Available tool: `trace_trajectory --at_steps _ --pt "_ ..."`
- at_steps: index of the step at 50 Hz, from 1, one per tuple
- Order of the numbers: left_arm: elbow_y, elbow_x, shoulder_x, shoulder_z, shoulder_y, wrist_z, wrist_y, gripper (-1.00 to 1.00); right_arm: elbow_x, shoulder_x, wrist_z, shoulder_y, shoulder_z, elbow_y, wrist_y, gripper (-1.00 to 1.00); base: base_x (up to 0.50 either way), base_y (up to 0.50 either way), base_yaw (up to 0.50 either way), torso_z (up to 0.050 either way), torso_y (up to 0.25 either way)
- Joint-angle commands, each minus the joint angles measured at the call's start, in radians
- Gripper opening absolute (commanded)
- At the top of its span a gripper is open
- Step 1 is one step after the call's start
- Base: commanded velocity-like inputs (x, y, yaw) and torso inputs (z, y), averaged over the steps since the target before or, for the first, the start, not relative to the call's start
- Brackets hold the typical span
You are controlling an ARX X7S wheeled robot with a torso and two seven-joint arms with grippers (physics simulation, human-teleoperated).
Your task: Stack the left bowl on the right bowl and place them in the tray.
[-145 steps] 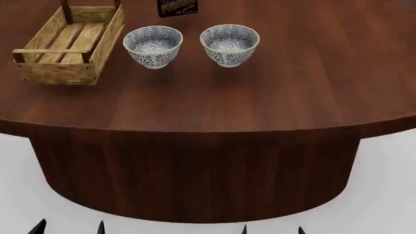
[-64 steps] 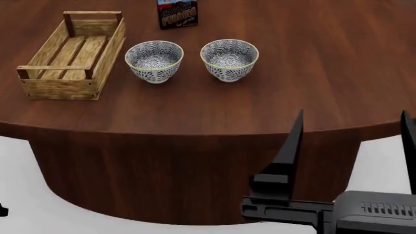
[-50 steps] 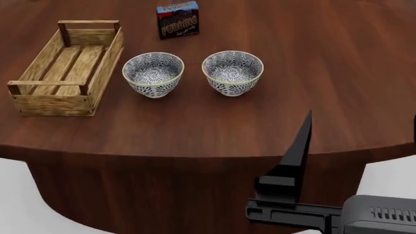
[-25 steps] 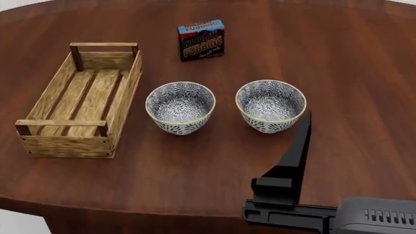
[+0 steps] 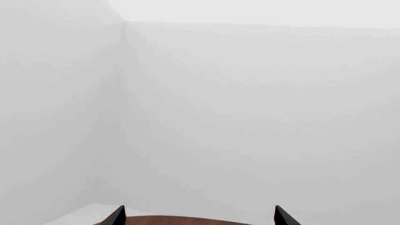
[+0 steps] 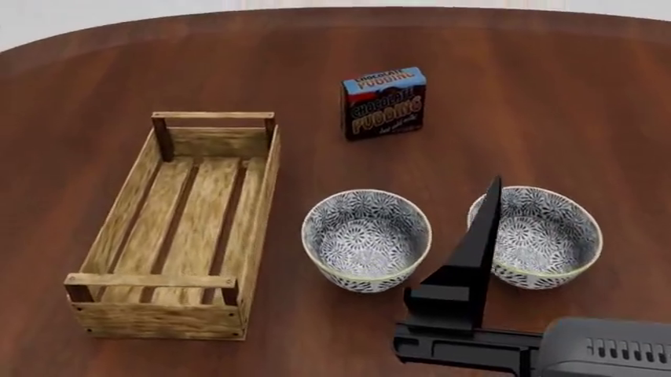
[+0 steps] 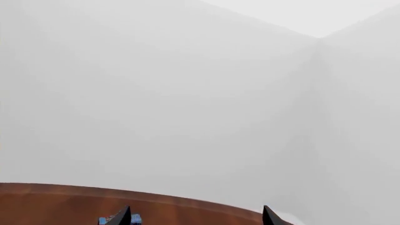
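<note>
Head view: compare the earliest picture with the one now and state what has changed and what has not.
The view has shifted forward over the round dark-wood table, so everything sits lower and larger. The right gripper has risen into view, open, in front of the right patterned bowl. Nothing was gripped. The left patterned bowl, light wooden slatted tray and chocolate pudding box keep their arrangement.

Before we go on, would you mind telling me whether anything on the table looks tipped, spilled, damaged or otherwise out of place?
Nothing stands out. Both bowls, left and right, sit upright and apart, and both look empty. The tray rests flat and empty beside them, and the pudding box stands upright behind. No spill or damage shows.
</note>
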Motion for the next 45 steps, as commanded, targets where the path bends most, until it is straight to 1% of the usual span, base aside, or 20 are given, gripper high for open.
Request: trace_trajectory --at_steps 1,7,13,22,36,40,45 --pt "0.0 -0.004 -0.003 -0.002 -0.001 -0.001 0.001 1.0 -0.017 0.007 -0.005 0.006 -0.024 0.017 -0.023 1.0 0.46 0.37 0.0 0.0 0.01" --pt "0.0 -0.001 -0.007 0.009 -0.007 -0.001 0.006 1.0 -0.016 0.007 -0.008 0.008 -0.025 0.019 -0.027 1.0 0.46 0.36 0.0 0.0 0.0" --pt "0.0 -0.011 0.003 -0.014 0.006 0.0 -0.008 1.0 -0.022 0.012 -0.012 0.001 -0.026 0.023 -0.037 1.0 0.46 0.36 0.0 0.0 0.002" --pt "0.0 -0.016 0.009 -0.019 0.006 0.0 -0.016 1.0 -0.022 0.024 -0.012 -0.006 -0.027 0.019 -0.048 1.0 0.46 0.32 0.0 0.0 0.001" --pt "0.0 0.005 -0.001 0.028 -0.021 0.0 0.006 1.0 -0.02 0.028 -0.004 -0.006 -0.03 0.017 -0.053 1.0 0.46 0.15 0.0 0.0 0.001" --pt "0.0 0.014 -0.005 0.019 -0.014 -0.001 -0.005 1.0 -0.027 0.031 -0.003 -0.009 -0.031 0.014 -0.057 1.0 0.46 0.12 0.0 0.0 0.0" --pt "0.0 0.005 -0.004 0.011 -0.008 -0.001 -0.02 1.0 -0.03 0.032 -0.011 -0.01 -0.034 0.016 -0.064 1.0 -0.01 0.0 0.0 0.0 0.002"
